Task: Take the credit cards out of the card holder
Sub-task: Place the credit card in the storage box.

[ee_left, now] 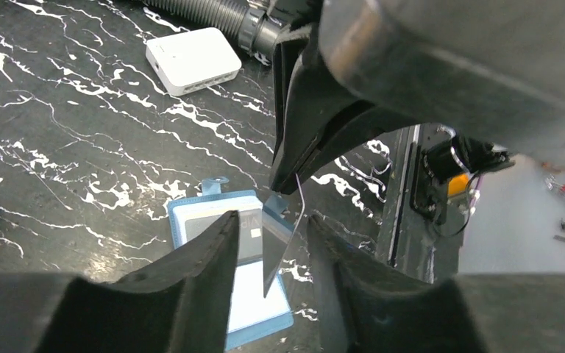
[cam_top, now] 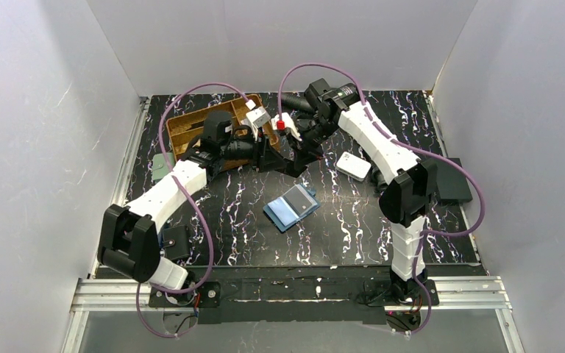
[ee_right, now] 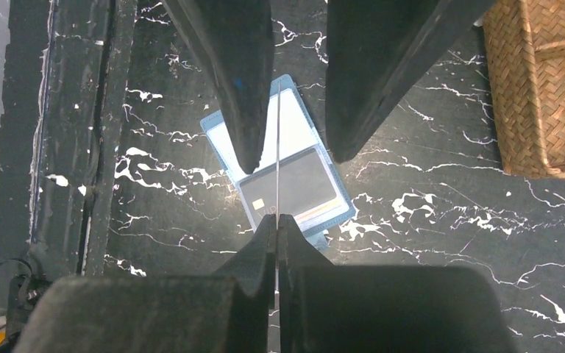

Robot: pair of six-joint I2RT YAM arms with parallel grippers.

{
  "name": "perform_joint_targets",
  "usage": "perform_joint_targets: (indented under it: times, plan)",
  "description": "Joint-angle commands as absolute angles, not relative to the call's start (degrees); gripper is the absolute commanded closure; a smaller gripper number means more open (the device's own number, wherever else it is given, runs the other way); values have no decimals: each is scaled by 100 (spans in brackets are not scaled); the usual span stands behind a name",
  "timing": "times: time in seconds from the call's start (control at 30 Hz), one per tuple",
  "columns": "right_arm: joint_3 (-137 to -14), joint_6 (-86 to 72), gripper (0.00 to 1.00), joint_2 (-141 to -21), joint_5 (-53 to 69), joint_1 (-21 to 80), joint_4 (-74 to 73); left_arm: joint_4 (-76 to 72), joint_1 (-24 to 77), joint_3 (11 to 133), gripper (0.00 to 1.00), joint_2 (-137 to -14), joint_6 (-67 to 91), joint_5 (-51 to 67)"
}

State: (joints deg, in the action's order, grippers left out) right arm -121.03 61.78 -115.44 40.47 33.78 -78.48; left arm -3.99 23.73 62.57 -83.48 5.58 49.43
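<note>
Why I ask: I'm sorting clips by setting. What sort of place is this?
Probably a robotics lab test cell, not a home or shop: plain white walls box in a black marbled table, and the left arm and right arm are mounted by an aluminium rail at its near edge.

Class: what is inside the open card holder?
A dark chip card lies in one half of the card holder; the other half looks bare. Anything beneath that card is covered.

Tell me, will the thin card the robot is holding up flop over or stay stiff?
Probably stiff: the card hangs straight from the right gripper, pinched at one edge only. Likely very light, being so thin. Its smooth face might slip.
</note>
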Motion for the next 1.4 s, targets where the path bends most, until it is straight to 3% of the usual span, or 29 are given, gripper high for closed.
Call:
perform_joint_targets:
  times: [0.0,0.17,0.27,0.4,0.43,0.57,0.7,0.93,1.37]
  plan:
    - [-12428,6269,99,-11692,4334,3375,-8068,-510,2345,6498,72,-8480,556,5588]
    - [-12441,6221,99,-11746,4444,3368,-8095,-399,2312,6507,100,-8660,615,5992]
    - [-12433,6026,95,-11751,4496,3366,-7993,-369,2193,6493,100,-8728,710,6111]
    - [-12340,5078,30,-11691,4503,3109,-7482,-391,1759,6406,100,-8715,866,5953]
    - [-12298,4872,21,-11674,4478,2971,-7344,-406,1592,6406,100,-8729,931,5961]
    - [-11839,4677,3,-11581,4819,2209,-7169,-474,733,6681,100,-9032,1287,6333]
    - [-10723,4644,2,-11246,5331,1776,-6787,-511,28,7328,100,-9602,1623,6310]
    - [-8826,4210,2,-10571,4903,1724,-5448,-851,-909,8759,100,-10880,2850,5851]
    - [-8777,4112,2,-10591,4411,1705,-5353,-879,-1294,9687,100,-12042,3315,5655]
